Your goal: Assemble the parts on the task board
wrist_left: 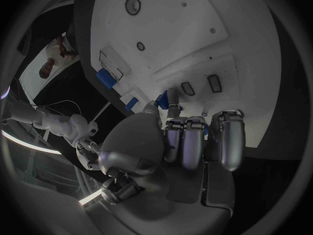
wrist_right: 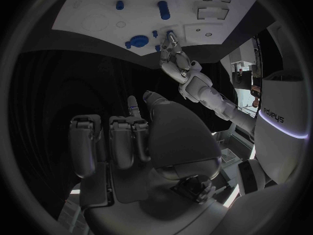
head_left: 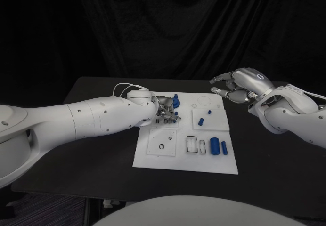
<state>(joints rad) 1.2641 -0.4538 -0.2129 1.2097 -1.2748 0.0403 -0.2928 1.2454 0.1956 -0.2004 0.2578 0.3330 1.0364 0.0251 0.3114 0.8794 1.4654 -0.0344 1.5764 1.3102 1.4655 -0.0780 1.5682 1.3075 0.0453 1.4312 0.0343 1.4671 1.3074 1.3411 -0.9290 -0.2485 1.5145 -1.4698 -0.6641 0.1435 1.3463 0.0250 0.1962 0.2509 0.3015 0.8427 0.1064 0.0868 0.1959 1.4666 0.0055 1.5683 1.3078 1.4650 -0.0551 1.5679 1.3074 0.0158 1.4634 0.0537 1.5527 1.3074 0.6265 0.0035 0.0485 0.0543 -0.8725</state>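
Working at the upper-left part of the task board point(head_left: 153, 157), your left hand point(head_left: 165, 113) has its fingers curled down on a small blue part point(head_left: 177, 113); can't tell if it's actually gripped. Your right hand point(head_left: 239, 84) hovers upper right w/ fingers curled in, holding nothing. Judging by the loose blue pieces point(head_left: 215, 145) lower right & mid-board, plus open slots, you've most of the job left.

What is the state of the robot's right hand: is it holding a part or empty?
Empty. The right hand hovers above the table beyond the task board; the right wrist view shows its fingers curled in with nothing between them.
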